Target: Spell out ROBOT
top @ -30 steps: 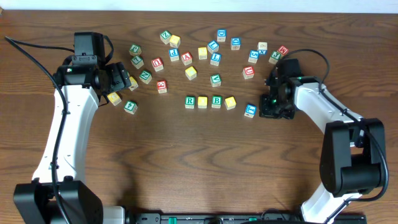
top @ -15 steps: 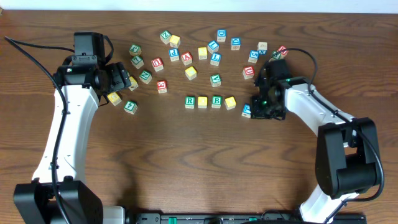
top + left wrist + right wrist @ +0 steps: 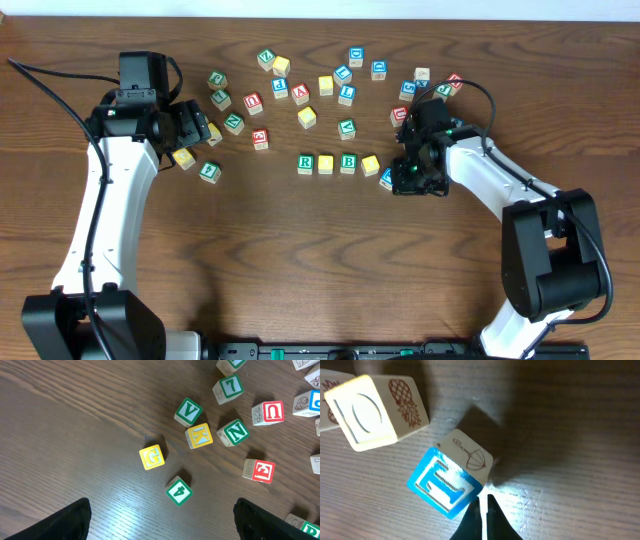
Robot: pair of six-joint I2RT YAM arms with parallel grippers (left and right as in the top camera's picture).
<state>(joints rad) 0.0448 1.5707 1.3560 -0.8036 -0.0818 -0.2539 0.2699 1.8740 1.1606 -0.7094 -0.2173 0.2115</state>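
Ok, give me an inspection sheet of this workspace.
Surface: wood-grain table, no spills seen.
Job's things: R cube, first yellow cube, B cube, second yellow cube in a row; blue-letter cube askew just off its right end.
Clutter: loose letter cubes arc behind the row.
Grippers: left gripper open, empty; right gripper shut, tips at the blue-letter cube's corner.
Cables: black cables run along both arms.
Surroundings: pale strip beyond the far edge.

Two-tone build: white tubular links on left arm (image 3: 100, 220) and right arm (image 3: 500, 175), black joint housings and black bases. Boxy black wrist blocks, small green LEDs lit on each. Thin black cable (image 3: 30, 68) off left side, second cable (image 3: 488, 95) arcing over right wrist. Matte black left gripper fingers (image 3: 65, 520), rounded tips.
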